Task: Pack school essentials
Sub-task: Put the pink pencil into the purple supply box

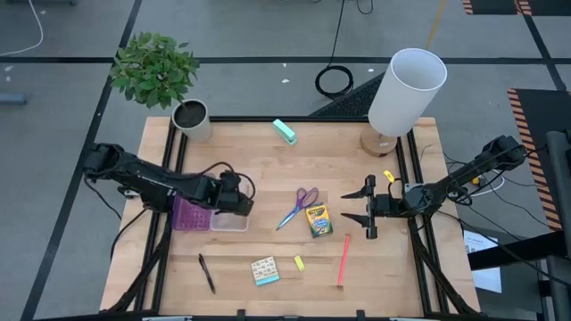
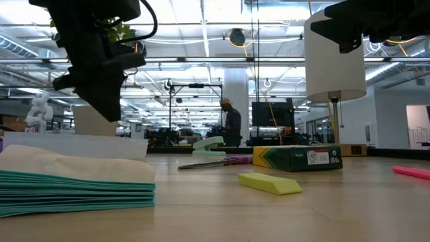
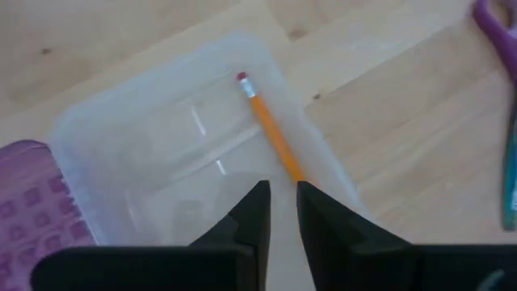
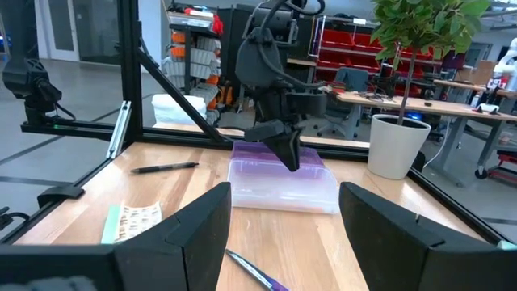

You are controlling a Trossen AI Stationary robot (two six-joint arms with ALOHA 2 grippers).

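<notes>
Case: purple-and-clear flat case (image 1: pixel 211 216) lies at the table's left side; the orange pencil (image 3: pixel 271 128) rests on its clear half, eraser end pointing away from the left gripper, long axis diagonal across the lid.
Left gripper: left gripper (image 3: pixel 280 212) hangs over the case with fingers nearly closed, only a thin slit between them, set over the pencil's near end; whether they pinch it cannot be told.
Right gripper: right gripper (image 1: pixel 368 212) waits at the table's right side, fingers part open, nothing between them, facing the crayon box.
Crayon box: yellow-green crayon box (image 1: pixel 318 219) lies flat mid-table, long axis running near to far. Judged light, stiff cardboard; best taken across its narrow width.
Scissors: purple-handled scissors (image 1: pixel 298 207) just beside the box, handles toward the far side, blades pointing near-left. Judged rigid and slippery; grip at the pivot.
Patterned pad: patterned square pad (image 1: pixel 264 270) near the front edge, flat. Judged thick, with sides to grip from above.
Pink pencil: pink pencil (image 1: pixel 343 259) right of centre, long axis nearly near-to-far. Judged light and prone to roll; take mid-shaft.
Black pen: black pen (image 1: pixel 206 273) front left, slightly slanted; same handling.
Yellow piece: tiny yellow piece (image 1: pixel 299 263) beside the pad; judged small and easily pushed.
</notes>
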